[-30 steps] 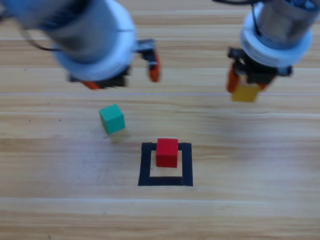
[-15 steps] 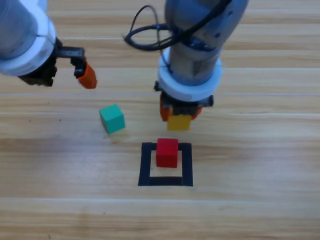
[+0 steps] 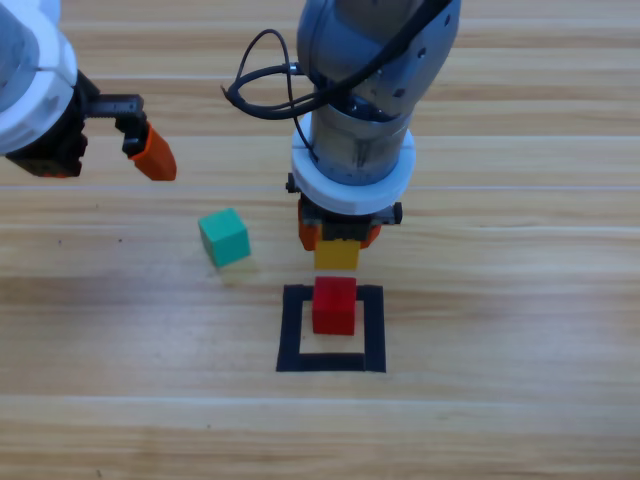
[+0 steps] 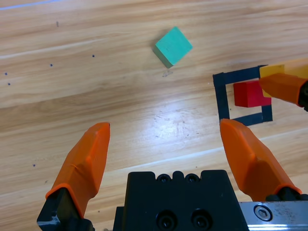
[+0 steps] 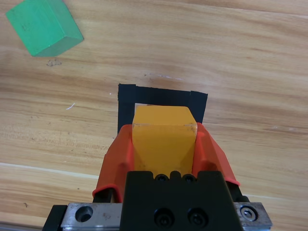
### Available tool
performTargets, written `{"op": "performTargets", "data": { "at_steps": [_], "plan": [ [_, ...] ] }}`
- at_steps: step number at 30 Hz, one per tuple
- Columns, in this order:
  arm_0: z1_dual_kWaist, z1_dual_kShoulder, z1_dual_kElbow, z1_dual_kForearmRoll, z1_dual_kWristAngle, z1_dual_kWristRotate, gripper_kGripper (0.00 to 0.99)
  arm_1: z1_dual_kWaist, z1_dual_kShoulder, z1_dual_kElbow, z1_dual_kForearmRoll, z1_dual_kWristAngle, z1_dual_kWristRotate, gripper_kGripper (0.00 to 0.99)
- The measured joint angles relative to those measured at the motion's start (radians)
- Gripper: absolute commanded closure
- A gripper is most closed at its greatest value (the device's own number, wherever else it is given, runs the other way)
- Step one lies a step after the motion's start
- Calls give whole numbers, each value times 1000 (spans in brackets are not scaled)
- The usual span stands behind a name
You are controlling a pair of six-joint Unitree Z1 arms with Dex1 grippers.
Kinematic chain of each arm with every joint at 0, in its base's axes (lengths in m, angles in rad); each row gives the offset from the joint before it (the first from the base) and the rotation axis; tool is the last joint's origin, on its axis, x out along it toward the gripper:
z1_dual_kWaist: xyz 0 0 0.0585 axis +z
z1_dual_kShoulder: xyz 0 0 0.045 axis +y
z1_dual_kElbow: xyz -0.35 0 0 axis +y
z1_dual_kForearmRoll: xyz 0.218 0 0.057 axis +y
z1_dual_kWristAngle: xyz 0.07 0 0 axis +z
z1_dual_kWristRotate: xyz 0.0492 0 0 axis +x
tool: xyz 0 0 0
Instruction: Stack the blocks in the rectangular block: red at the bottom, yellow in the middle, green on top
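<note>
The red cube (image 3: 334,305) sits inside the black tape square (image 3: 290,330). My right gripper (image 3: 338,243) hangs at the square's far edge, shut on the yellow cube (image 3: 337,256), which is held above the table just behind the red one. In the right wrist view the yellow cube (image 5: 163,137) fills the jaws over the tape square (image 5: 163,95) and hides the red cube. The green cube (image 3: 223,237) lies on the wood left of the square. My left gripper (image 3: 100,155) waits open at the upper left, nothing between its jaws (image 4: 164,127).
The left wrist view shows the green cube (image 4: 173,45), the red cube (image 4: 249,94) in the tape square (image 4: 220,96), and the right gripper's jaw with the yellow cube (image 4: 275,71) at the right edge. A black cable (image 3: 262,90) loops off the right arm.
The right arm swung from the upper right to the centre with the yellow cube and came down close behind the red cube. The left arm drew back to the left edge.
</note>
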Motion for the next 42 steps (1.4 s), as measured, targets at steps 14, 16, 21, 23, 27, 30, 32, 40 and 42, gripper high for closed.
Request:
{"op": "performTargets", "data": {
  "at_steps": [14,16,21,23,27,30,32,40,42],
  "plan": [
    [18,0,46,-34,-43,14,14,10,2,-21,34,28,20,990],
    [18,0,46,-34,-43,21,14,14,3,-21,34,29,22,990],
    [25,0,47,-34,-43,26,14,18,4,-21,51,29,26,990],
    [27,0,48,-34,-43,26,16,18,6,-21,56,29,26,990],
    [31,0,79,-34,-43,26,16,18,20,-21,60,29,26,990],
    [33,0,85,-34,-40,26,13,18,42,-23,60,29,26,990],
    [45,0,85,-34,-39,35,16,19,54,-24,60,31,26,990],
    [52,1,85,-46,-42,36,16,19,54,-24,60,34,27,990],
    [52,3,85,-49,-44,36,16,19,55,-24,60,38,27,990]
  ]
}}
